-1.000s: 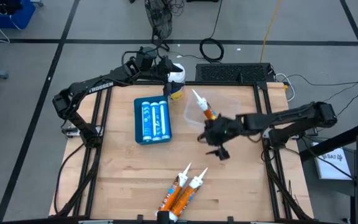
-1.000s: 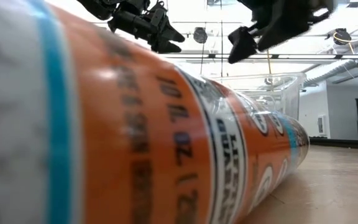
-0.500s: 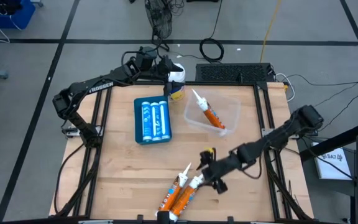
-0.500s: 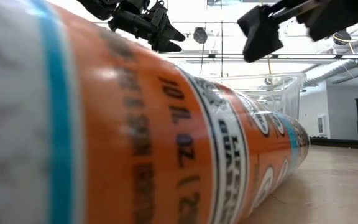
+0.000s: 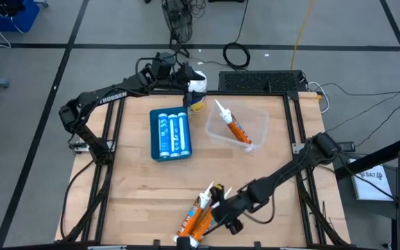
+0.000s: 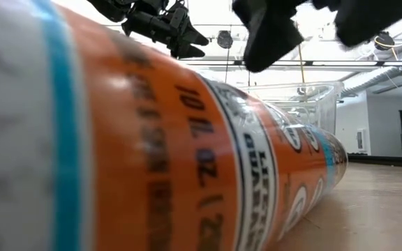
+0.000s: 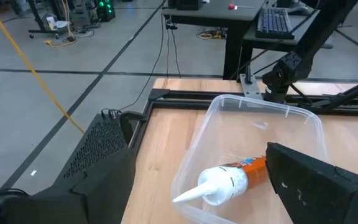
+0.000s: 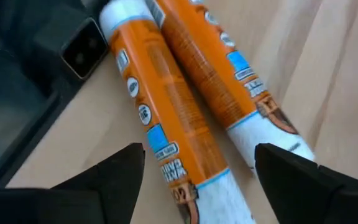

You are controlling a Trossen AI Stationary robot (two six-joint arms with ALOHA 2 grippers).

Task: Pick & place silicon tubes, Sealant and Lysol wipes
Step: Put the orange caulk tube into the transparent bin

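Right gripper (image 8: 194, 180), fingers spread, hovers directly over two orange sealant tubes (image 8: 166, 118) lying side by side (touching). Left gripper (image 5: 186, 82), fingers also spread, sits beside the upright Lysol wipes (image 5: 197, 87).

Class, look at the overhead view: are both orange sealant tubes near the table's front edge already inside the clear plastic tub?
No: the two orange sealant tubes lie on bare wood, apart from the clear plastic tub.
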